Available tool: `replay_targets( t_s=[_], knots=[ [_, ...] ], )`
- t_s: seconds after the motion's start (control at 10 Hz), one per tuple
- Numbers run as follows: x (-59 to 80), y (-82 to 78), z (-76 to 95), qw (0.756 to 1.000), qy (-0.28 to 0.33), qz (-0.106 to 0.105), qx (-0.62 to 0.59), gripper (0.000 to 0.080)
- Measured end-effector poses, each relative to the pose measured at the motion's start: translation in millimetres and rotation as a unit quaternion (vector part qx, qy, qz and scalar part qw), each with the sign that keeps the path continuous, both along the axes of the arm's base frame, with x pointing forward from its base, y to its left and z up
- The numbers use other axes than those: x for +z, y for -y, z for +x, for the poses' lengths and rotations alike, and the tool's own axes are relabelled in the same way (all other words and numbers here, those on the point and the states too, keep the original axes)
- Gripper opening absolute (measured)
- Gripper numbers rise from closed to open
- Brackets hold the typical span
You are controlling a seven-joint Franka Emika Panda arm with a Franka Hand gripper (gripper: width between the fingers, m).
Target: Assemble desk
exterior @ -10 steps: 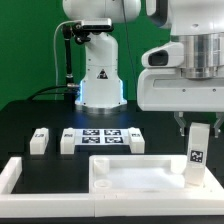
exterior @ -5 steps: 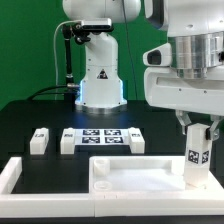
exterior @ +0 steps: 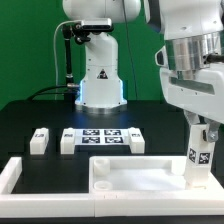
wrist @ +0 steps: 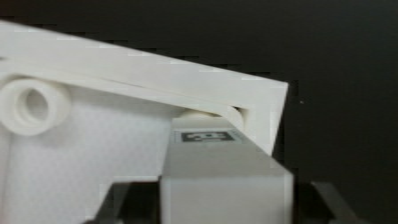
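Observation:
My gripper (exterior: 201, 128) is shut on a white desk leg (exterior: 199, 156) and holds it upright over the corner of the desk top (exterior: 130, 172) on the exterior view's right. The leg's tag faces the camera, and its lower end sits at the top's raised rim. In the wrist view the leg (wrist: 228, 175) fills the space between the two dark fingers (wrist: 128, 205), pointing at the top's corner (wrist: 214, 95). A round socket (wrist: 27, 105) shows on the top. Three more legs (exterior: 39, 140) (exterior: 68, 141) (exterior: 137, 141) lie on the black table behind.
The marker board (exterior: 102, 136) lies flat between the loose legs. A long low white border frame (exterior: 14, 176) runs along the front and the exterior view's left. The robot base (exterior: 98, 70) stands at the back.
The hand has shifted a little toward the exterior view's right and tilted, carrying the leg with it. The leg stays gripped at the top's right corner.

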State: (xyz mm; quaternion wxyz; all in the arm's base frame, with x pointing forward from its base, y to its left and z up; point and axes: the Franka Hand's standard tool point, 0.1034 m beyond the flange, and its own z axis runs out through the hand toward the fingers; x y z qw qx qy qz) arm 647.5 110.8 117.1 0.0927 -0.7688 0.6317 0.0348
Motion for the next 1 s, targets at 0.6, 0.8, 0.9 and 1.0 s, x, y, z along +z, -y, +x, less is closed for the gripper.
replay_targets(
  t_s=[0.6, 0.8, 0.9, 1.0],
  knots=[
    [-1.6, -1.3, -0.7, 0.956, 0.051, -0.025, 0.288, 0.0647],
    [-1.8, -0.7, -0.6, 0.924, 0.067, -0.031, 0.375, 0.0649],
    [-0.6, 1.7, 0.4, 0.882, 0.075, -0.047, 0.462, 0.0649],
    [-1.0, 1.6, 0.3, 0.845, 0.082, -0.058, 0.526, 0.0649]
  ],
)
